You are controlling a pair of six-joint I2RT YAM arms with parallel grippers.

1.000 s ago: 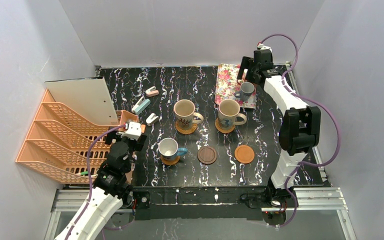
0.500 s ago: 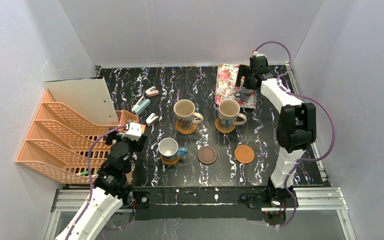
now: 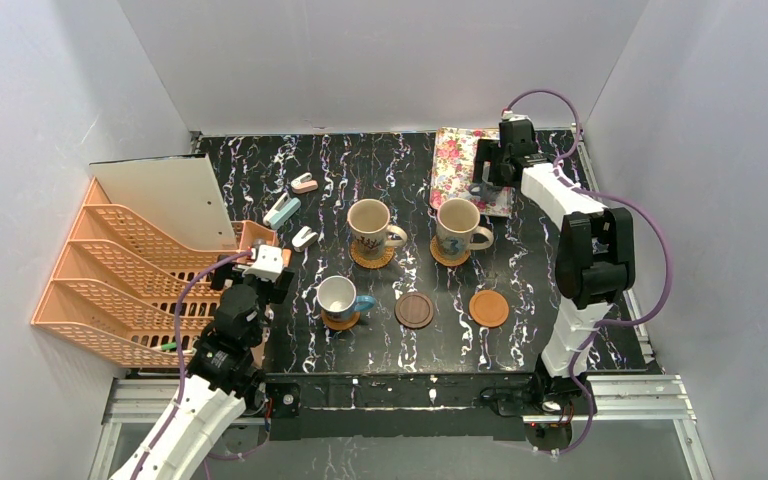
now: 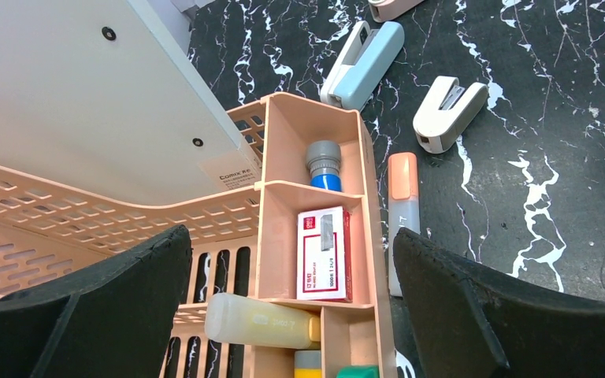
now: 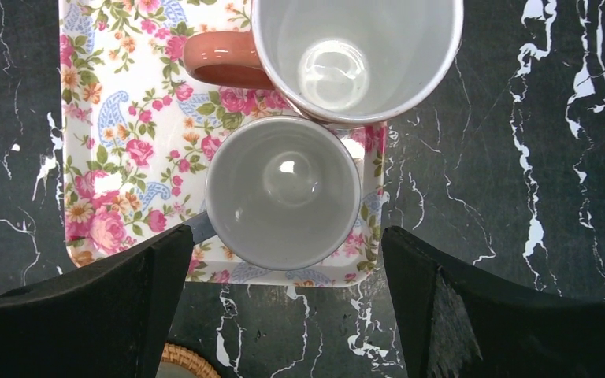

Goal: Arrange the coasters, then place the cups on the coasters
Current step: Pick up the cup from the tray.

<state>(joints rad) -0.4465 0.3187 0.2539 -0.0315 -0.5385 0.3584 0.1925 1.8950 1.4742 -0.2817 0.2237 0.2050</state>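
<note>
Two small cups stand touching on the floral tray (image 5: 110, 157): one with a reddish handle (image 5: 354, 55), one with a grey-blue handle (image 5: 283, 193). My right gripper (image 5: 287, 248) hangs open just above the grey-blue one, a finger on either side, touching nothing. In the top view that gripper (image 3: 487, 180) covers both cups. Two beige cups (image 3: 370, 222) (image 3: 458, 222) sit on woven coasters (image 3: 372, 257) (image 3: 448, 254). A small blue-handled cup (image 3: 338, 296) sits on an orange-brown coaster (image 3: 340, 321). The dark brown coaster (image 3: 414, 310) and another orange-brown coaster (image 3: 488, 308) lie bare. My left gripper (image 4: 291, 244) is open over the organiser.
An orange desk organiser (image 3: 120, 280) with a white board fills the left side; its small compartments (image 4: 315, 228) hold a staple box, a bottle and tubes. Three staplers (image 3: 282, 211) and a marker (image 4: 402, 213) lie near it. White walls enclose the table.
My right gripper has come down and slightly towards the front over the cups on the tray, hiding them in the top view. The left arm has not moved.
</note>
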